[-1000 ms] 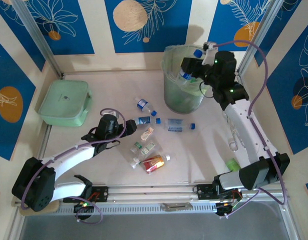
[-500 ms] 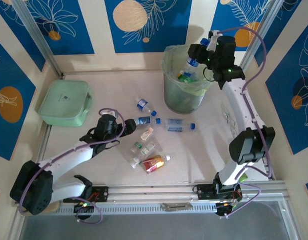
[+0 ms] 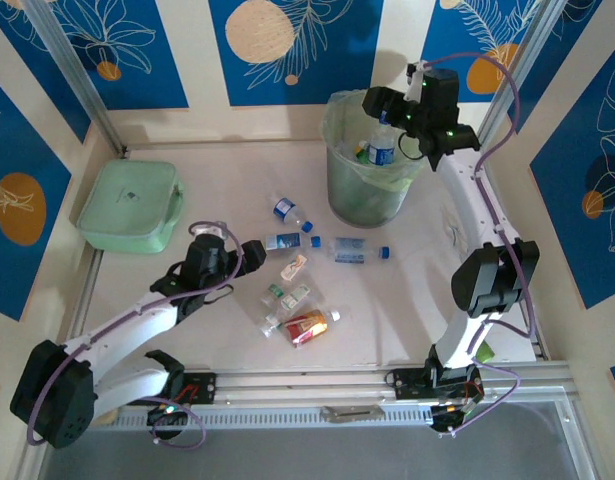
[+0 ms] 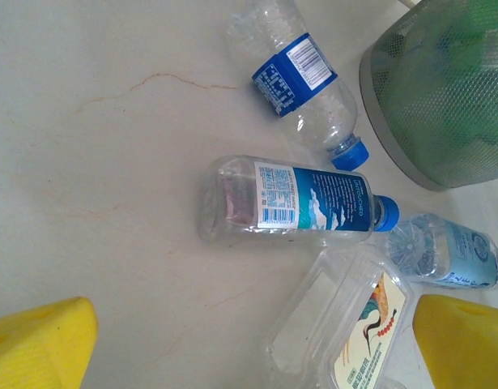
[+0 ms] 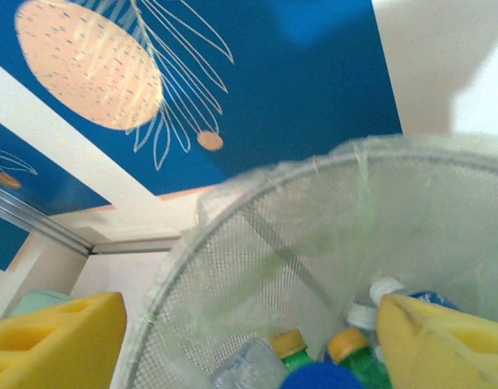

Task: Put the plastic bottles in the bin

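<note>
right gripper [image 5: 249, 340] fingers spread, blue-capped clear plastic bottle [image 3: 381, 150] loose over tall bag-lined grey bin [image 3: 349, 198] | left gripper [image 4: 249, 340] spread, empty | I fear bottle catches rim, tumbles out

Mint-green lidded case [image 3: 129, 206] flat on pale table [image 3: 227, 165], far left, near wall. Back wall panels [image 3: 287, 50] blue, white leaf outlines, orange discs. Metal rail [image 3: 317, 385] along near edge.

Bright, even light; soft shadow on back wall [image 3: 287, 80]; right wrist pic blurry up close, left sharper.
</note>
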`<state>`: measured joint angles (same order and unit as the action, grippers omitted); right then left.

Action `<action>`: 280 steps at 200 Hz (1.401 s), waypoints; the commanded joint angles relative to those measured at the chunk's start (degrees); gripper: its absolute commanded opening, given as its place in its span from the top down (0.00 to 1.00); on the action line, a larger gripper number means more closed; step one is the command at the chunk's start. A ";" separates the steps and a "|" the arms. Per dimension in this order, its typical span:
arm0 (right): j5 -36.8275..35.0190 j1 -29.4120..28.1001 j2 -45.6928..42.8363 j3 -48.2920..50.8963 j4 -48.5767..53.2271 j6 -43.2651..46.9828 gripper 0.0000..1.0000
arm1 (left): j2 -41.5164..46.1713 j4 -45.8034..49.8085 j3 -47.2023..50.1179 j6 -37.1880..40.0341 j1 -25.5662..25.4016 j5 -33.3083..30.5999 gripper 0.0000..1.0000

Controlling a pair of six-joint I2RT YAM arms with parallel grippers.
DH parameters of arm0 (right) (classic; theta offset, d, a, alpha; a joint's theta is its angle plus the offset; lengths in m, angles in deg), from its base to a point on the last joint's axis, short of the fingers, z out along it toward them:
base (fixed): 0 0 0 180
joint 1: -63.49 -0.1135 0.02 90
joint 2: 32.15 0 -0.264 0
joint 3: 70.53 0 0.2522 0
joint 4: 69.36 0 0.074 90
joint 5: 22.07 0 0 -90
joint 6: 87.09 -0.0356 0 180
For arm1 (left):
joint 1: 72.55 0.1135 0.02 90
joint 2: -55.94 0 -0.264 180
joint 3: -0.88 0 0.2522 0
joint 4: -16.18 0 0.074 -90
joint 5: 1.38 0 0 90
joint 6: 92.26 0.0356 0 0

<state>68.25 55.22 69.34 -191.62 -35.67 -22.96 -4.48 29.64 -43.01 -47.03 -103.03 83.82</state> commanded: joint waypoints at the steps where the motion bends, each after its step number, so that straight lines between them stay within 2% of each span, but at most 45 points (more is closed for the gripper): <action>1: -0.40 -0.32 -1.67 -3.08 1.40 1.32 0.16 | 0.92 0.95 0.86 -0.44 0.42 -1.51 0.01; 35: -0.76 -0.78 -6.74 -0.34 2.81 3.39 0.13 | 0.49 0.47 0.86 -0.36 0.48 -1.60 0.01; 81: 4.59 -2.58 -18.21 13.20 3.88 8.06 0.10 | -1.15 -1.84 0.71 -0.06 0.51 -1.93 0.01; 140: 6.41 -10.90 -28.24 30.43 10.38 10.13 0.08 | -6.60 -4.98 -2.05 0.21 0.92 -0.83 0.01; 190: 7.96 -18.68 -24.29 38.28 11.98 8.48 0.07 | -6.20 -3.75 -2.84 -0.18 2.88 -1.03 0.01; 215: 4.02 -21.34 -19.26 38.10 13.99 10.49 0.06 | -4.66 -3.38 -2.24 -0.49 3.41 -0.65 0.01; 280: -3.07 -20.09 -9.90 36.06 13.18 14.31 0.00 | -0.19 -2.09 0.58 -1.41 3.85 -1.17 0.01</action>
<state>68.56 34.10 56.97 -153.70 -22.82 -10.85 -6.43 26.38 -43.71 -47.40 -99.89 82.99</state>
